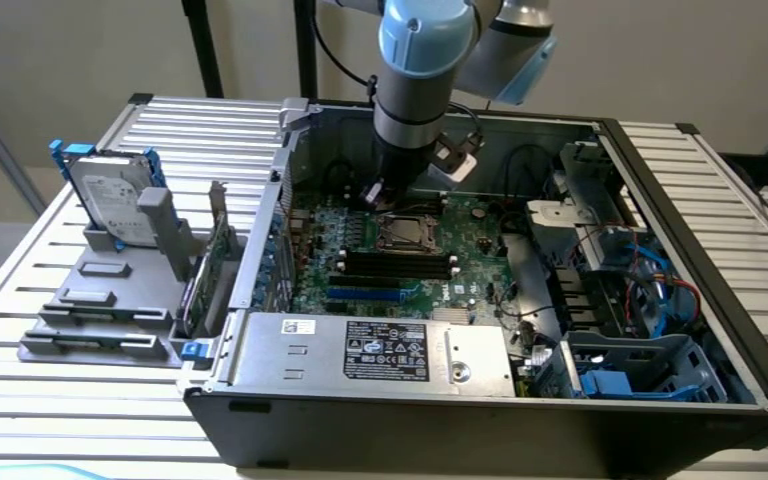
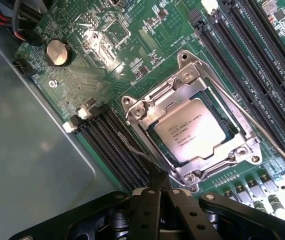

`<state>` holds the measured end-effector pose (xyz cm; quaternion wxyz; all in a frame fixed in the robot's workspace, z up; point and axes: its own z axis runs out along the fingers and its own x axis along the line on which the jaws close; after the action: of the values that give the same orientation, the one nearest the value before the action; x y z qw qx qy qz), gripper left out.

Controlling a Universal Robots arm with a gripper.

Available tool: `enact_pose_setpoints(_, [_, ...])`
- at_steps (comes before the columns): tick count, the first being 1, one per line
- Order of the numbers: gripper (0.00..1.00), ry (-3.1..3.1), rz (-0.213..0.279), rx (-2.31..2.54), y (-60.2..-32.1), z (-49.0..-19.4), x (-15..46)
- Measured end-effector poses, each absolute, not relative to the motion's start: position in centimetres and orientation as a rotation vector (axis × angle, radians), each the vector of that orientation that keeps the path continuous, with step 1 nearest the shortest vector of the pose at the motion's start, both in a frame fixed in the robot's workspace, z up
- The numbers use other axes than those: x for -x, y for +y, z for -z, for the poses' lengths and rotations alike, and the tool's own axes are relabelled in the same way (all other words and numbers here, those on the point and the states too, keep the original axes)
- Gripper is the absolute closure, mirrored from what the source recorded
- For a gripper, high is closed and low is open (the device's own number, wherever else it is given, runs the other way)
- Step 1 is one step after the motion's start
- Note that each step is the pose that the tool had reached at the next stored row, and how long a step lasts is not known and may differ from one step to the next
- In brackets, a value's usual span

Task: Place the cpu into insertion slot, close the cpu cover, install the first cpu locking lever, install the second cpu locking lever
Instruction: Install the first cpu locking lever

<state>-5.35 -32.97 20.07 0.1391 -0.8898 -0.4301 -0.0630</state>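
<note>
Gripper: the black two-fingered gripper (image 2: pixel 157 187) hangs low over the green circuit board (image 2: pixel 107 65), at one corner of the socket. In the exterior view it is inside the open dark computer case (image 1: pixel 491 425).
Jaws: pressed together, with no gap visible between them.
Cpu: the small flat square pale silver cpu (image 2: pixel 192 131) lies flat inside the insertion slot (image 1: pixel 404 232), a small square socket with a silvery metal rim.
Cpu cover: the thin silvery square metal cpu cover (image 2: pixel 195 87) lies down over the slot, and the cpu shows through its window.
Locking lever: a thin silvery wire locking lever (image 2: pixel 135 152) runs along one side of the socket and ends right at the fingertips. They do not pinch it.
Memory slots: long narrow black memory slots (image 2: pixel 110 142) lie just beside that lever.
Table: the case rests on a pale slatted metal table (image 1: pixel 37 330).
</note>
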Motion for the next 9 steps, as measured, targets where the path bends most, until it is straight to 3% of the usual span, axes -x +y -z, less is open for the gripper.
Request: enact_pose_setpoints(9, [0.89, -1.246, 0.176, 2.578, -32.61, -20.03, 5.13])
